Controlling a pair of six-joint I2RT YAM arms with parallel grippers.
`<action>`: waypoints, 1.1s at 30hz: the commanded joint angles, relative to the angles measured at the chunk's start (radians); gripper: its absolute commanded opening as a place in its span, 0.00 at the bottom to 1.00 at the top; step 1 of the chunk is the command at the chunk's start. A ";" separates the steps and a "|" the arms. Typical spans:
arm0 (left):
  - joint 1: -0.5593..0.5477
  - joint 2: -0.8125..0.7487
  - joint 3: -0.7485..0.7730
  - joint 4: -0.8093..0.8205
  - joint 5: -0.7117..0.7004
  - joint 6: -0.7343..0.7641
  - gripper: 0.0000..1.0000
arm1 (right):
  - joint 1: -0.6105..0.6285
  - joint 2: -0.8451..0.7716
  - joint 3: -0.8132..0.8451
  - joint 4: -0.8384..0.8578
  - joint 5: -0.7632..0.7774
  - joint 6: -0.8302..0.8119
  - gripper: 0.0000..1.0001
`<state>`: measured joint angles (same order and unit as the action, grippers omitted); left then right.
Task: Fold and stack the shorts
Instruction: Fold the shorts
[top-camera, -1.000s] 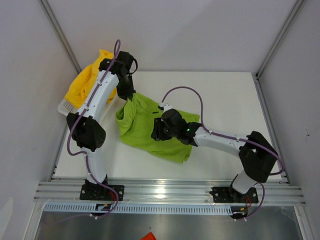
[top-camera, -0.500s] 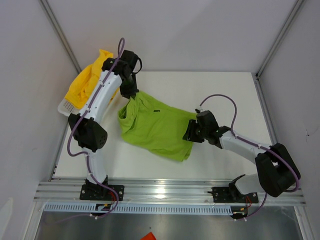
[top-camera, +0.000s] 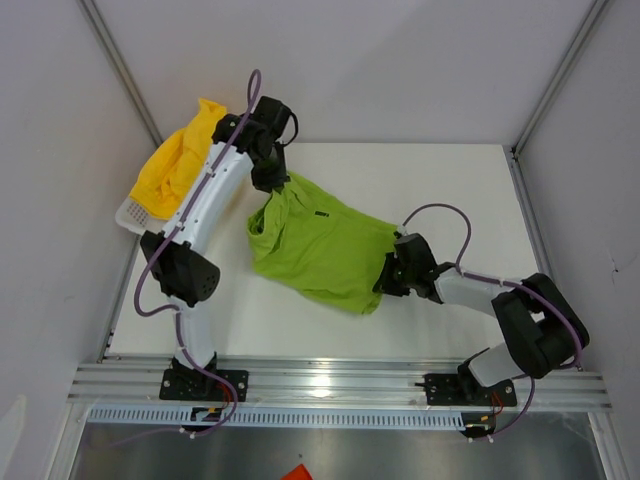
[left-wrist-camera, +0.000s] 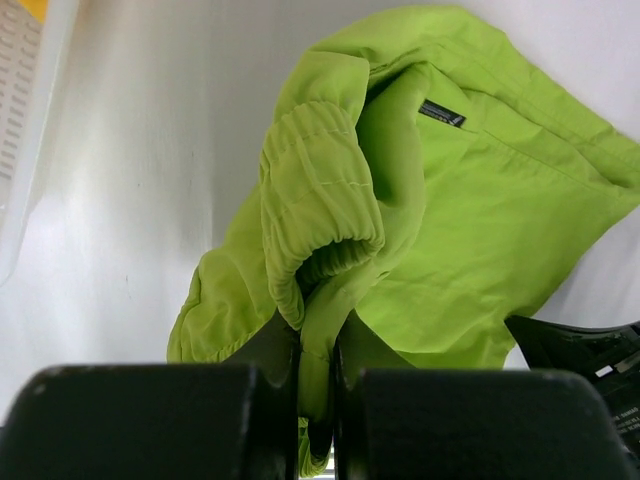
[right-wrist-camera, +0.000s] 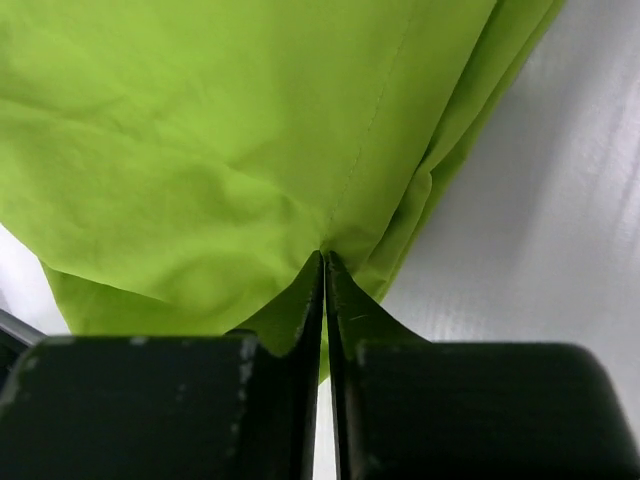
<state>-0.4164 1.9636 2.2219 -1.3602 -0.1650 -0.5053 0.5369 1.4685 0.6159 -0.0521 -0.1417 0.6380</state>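
Observation:
The lime green shorts (top-camera: 318, 248) lie crumpled mid-table, a small dark logo (top-camera: 322, 213) facing up. My left gripper (top-camera: 275, 180) is shut on their elastic waistband (left-wrist-camera: 318, 215) at the far left corner, lifting it. My right gripper (top-camera: 390, 272) is shut on a pinch of the same shorts (right-wrist-camera: 230, 140) at their right edge, low over the table. The yellow shorts (top-camera: 178, 158) sit heaped in the white mesh basket (top-camera: 135, 212) at the far left, behind the left arm.
Grey walls and slanted aluminium posts (top-camera: 120, 70) close in the white table (top-camera: 450, 190). An aluminium rail (top-camera: 330, 385) runs along the near edge by both arm bases.
The right gripper has moved from the middle of the green shorts out to their right edge and shut on the cloth. The left gripper has carried the waistband corner farther back and right, dragging the shorts along.

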 joint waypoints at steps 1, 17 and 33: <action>-0.045 0.000 0.032 -0.103 -0.033 -0.038 0.00 | 0.023 0.049 -0.044 0.073 0.017 0.031 0.04; -0.183 0.035 -0.002 -0.106 -0.123 -0.001 0.00 | 0.345 0.197 0.084 0.096 0.110 0.138 0.02; -0.338 -0.022 -0.096 -0.102 -0.195 -0.068 0.00 | 0.345 0.302 0.160 0.129 0.080 0.153 0.02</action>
<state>-0.7395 2.0117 2.1395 -1.3525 -0.3241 -0.5438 0.8860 1.7123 0.7811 0.1402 -0.0944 0.7963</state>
